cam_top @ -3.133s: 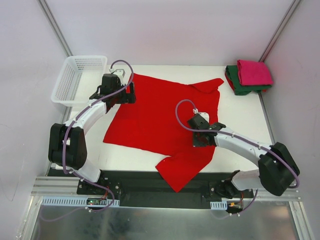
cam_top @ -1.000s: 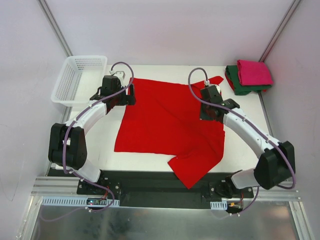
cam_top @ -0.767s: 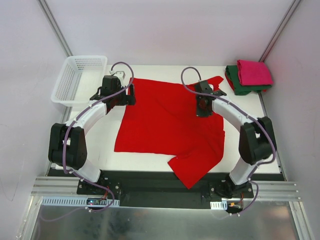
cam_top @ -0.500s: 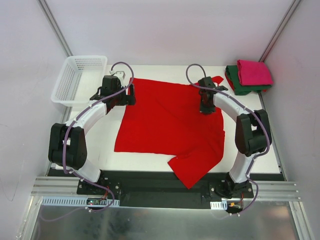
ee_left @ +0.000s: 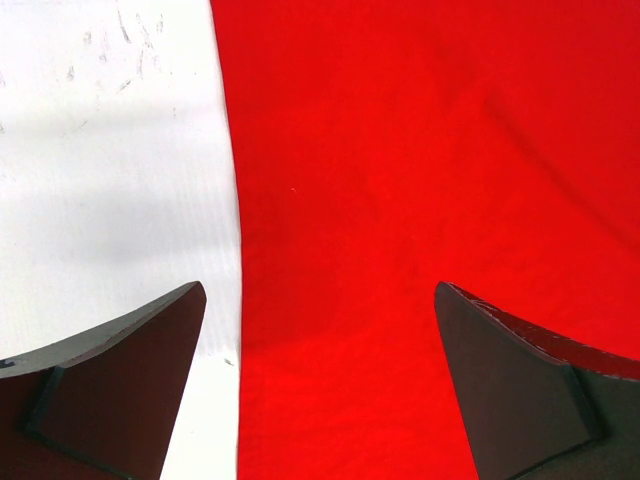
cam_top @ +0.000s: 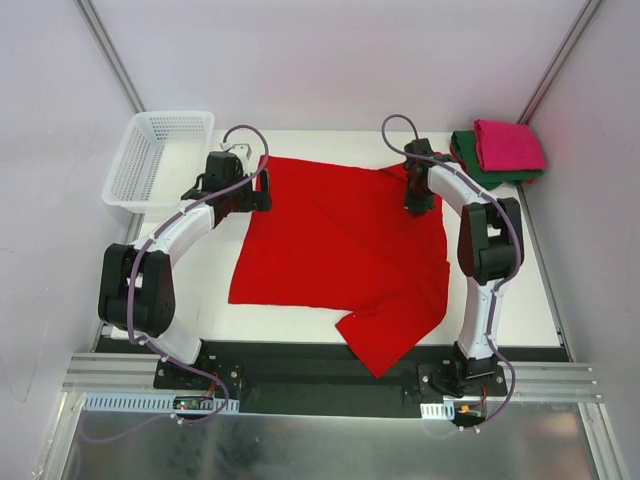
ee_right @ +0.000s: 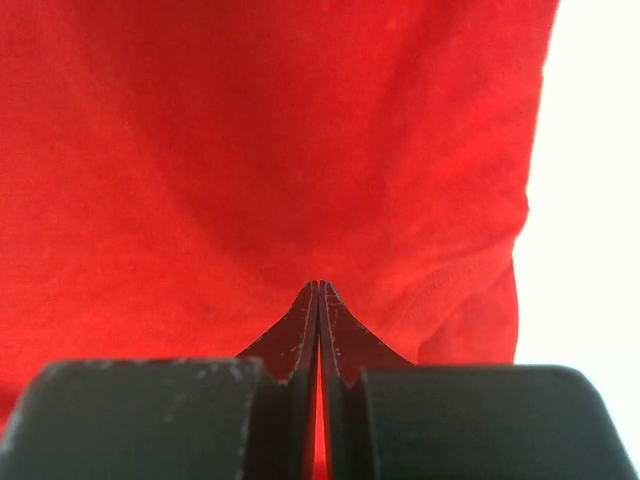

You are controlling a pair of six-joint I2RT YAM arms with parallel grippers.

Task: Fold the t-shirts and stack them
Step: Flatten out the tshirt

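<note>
Two arms are reaching over a red t-shirt (cam_top: 340, 240) that is lying spread on a white table (cam_top: 530, 285).

Pale walls are enclosing the table on three sides, and the red t-shirt is covering most of its middle, with one corner trailing toward the near edge. A white mesh basket (cam_top: 140, 170) is sitting at the far left corner. At the far right corner a folded magenta-pink t-shirt (cam_top: 508, 143) is resting on a folded dark green t-shirt (cam_top: 478, 172). The left gripper (ee_left: 320, 290) is gaping at full spread over the shirt's far left edge, one finger above bare table and the other above cloth, gripping nothing. The right gripper (ee_right: 318, 287) is pressing its fingers flat together, tips meeting the red cloth near its far right edge; whether any cloth is pinched cannot be told.
</note>
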